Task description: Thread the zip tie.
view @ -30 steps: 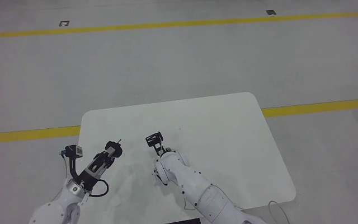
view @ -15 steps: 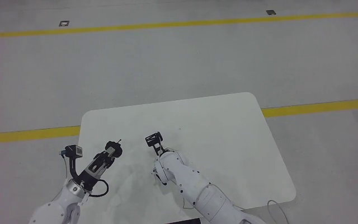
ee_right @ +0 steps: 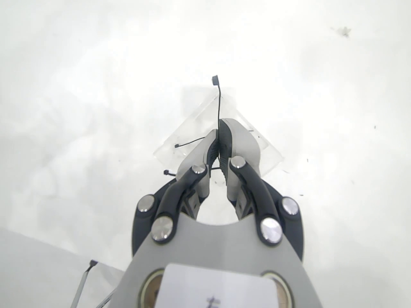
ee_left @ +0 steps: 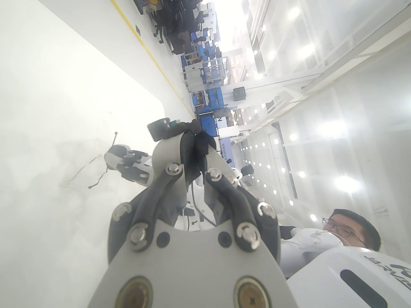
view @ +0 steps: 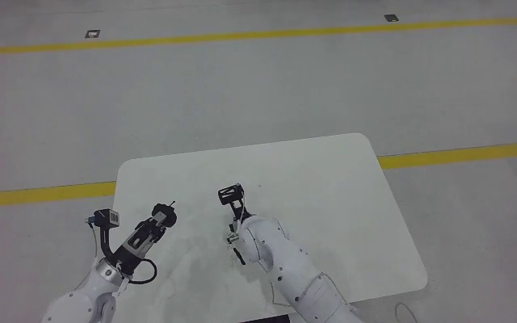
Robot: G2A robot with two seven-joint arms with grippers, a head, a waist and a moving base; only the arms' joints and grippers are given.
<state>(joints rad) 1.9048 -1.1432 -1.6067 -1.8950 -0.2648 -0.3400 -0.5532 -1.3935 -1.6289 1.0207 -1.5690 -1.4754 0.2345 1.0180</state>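
White table (view: 339, 178) under both arms; grey floor with yellow lines beyond it.

Finding 1: the right gripper (ee_right: 220, 129) had its jaws closed on the zip tie (ee_right: 219, 104). It pinched the strap low down, so the square head stood free beyond the fingertips. Beneath it lay a clear tray (ee_right: 269, 157) carrying loose ties (ee_right: 189, 142) (at least two, thin and black), apart from the held one.

Finding 2: the left gripper (ee_left: 193, 136) had its jaws closed, pads pressed together. In the top view a thin dark sliver showed at its tip. This may be a second tie, but it could not be confirmed. The two grippers were near each other and not touching.

Risks assessed:
- The strap is thin and looks flexible. The unsupported length past the pinch could bend or sway on contact, so the head's small slot would probably be missed.
- The pinch on so narrow a strap looks marginal, and a sideways push during threading could twist the tie or pull it out.
- A dropped tie would likely land among the loose ties on the tray and be hard to single out again.
- Bringing the fingertips close enough to thread invites a knock between the grippers.
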